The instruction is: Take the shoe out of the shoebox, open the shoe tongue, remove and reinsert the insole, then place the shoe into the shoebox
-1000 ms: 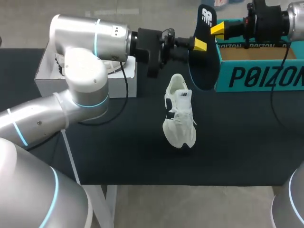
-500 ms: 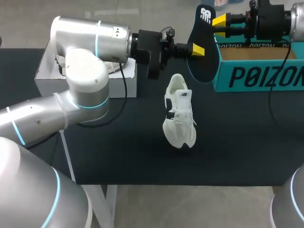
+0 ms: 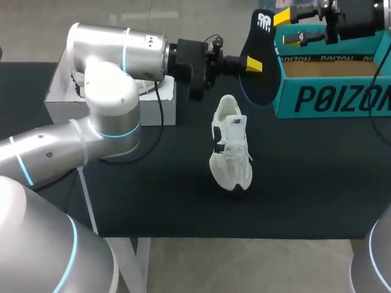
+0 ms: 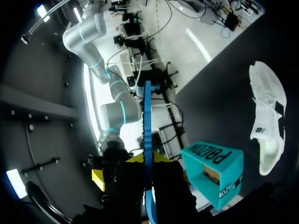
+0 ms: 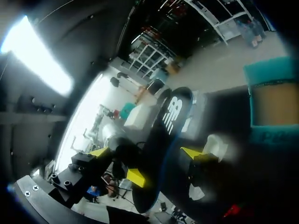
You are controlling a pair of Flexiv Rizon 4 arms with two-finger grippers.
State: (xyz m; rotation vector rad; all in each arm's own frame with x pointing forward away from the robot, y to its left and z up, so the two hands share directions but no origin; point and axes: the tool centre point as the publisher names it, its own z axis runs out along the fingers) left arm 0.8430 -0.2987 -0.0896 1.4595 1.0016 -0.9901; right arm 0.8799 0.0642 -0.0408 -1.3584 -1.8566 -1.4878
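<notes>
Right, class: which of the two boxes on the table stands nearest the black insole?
The teal shoebox: its corner stands right beside the insole, while the white box sits far off to the other side.

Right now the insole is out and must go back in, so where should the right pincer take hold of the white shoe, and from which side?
Probably the heel collar of the white shoe, coming from above on the far side. Its heel end lies farthest back, nearest the open right pincer, while the left pincer holds the insole.
</notes>
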